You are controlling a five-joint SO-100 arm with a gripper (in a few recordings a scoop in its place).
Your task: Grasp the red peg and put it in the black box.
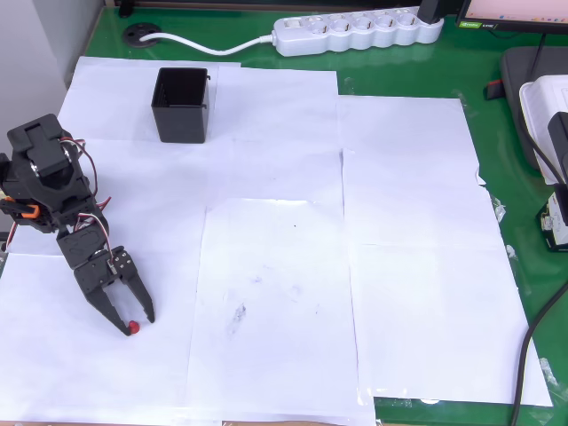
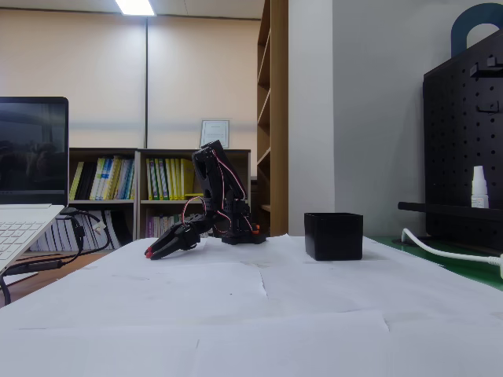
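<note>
The tiny red peg [image 1: 132, 327] sits between the fingertips of my black gripper [image 1: 135, 322] at the lower left of the overhead view. The jaws are still open around it. In the fixed view the gripper [image 2: 150, 253] points left and down, with the red peg [image 2: 147, 254] showing at its tip, close over the paper. The black box [image 1: 182, 105] stands upright and open at the upper left of the overhead view, well away from the gripper. In the fixed view the black box [image 2: 334, 236] stands right of the arm.
White paper sheets [image 1: 284, 266] cover a green mat [image 1: 515, 373]. A white power strip [image 1: 355, 31] with its cable lies along the far edge. Devices and cables sit at the right edge. A laptop [image 2: 23, 212] stands at the left in the fixed view.
</note>
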